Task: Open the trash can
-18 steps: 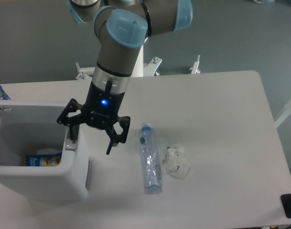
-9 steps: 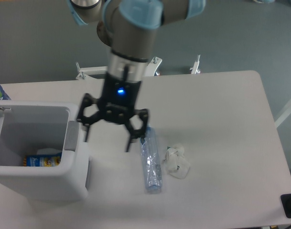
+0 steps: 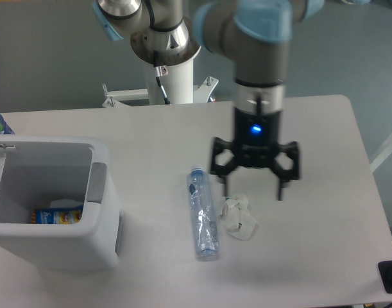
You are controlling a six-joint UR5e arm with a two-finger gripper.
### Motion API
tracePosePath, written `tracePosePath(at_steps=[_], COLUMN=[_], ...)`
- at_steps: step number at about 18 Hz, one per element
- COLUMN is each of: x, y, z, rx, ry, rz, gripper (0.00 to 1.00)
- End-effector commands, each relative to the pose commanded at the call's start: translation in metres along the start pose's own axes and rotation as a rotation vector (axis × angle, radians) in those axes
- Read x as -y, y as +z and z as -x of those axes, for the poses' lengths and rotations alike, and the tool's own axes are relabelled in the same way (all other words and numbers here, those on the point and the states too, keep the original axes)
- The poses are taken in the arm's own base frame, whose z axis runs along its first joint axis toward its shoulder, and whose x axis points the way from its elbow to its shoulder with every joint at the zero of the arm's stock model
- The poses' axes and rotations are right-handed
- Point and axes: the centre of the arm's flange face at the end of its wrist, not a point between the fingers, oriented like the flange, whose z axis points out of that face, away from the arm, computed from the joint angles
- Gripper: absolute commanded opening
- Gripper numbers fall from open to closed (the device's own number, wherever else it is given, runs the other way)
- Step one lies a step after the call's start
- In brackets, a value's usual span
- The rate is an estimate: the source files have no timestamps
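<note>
The trash can [image 3: 61, 247] is a large boxy white bin at the table's left front. Its top stands open, showing a blue and yellow packet [image 3: 57, 215] inside. A grey tab [image 3: 95, 182] sits on its right rim. My gripper [image 3: 252, 193] hangs open to the right, well apart from the bin, above a crumpled clear plastic piece [image 3: 238, 219]. Nothing is between its fingers.
A clear plastic bottle [image 3: 202, 212] with a blue cap lies on the table between the bin and the gripper. The arm's white base post [image 3: 176, 80] stands at the table's back edge. A dark object [image 3: 389, 274] sits at the front right corner.
The gripper has swung right, from the bin's right rim past the bottle to above the crumpled plastic. It stayed open. The bin and bottle have not moved.
</note>
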Motion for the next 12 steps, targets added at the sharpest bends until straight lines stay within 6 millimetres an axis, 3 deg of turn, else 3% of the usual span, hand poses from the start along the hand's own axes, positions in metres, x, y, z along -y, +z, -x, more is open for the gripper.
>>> tracePosePath(at_steps=[2,4,6,12], x=[-0.029,-0.047,-0.060,-0.068], y=[0.037,0.054,0.064,0.070], z=[0.024,0.036,0.039,0.033], rx=[-0.011,-0.008,-0.036,-0.059], ry=[0.092,0.201,0.265,0.319], rz=[0.080,0.159,0.209,0.250], gripper=[1.00,1.00,1.00,1.00])
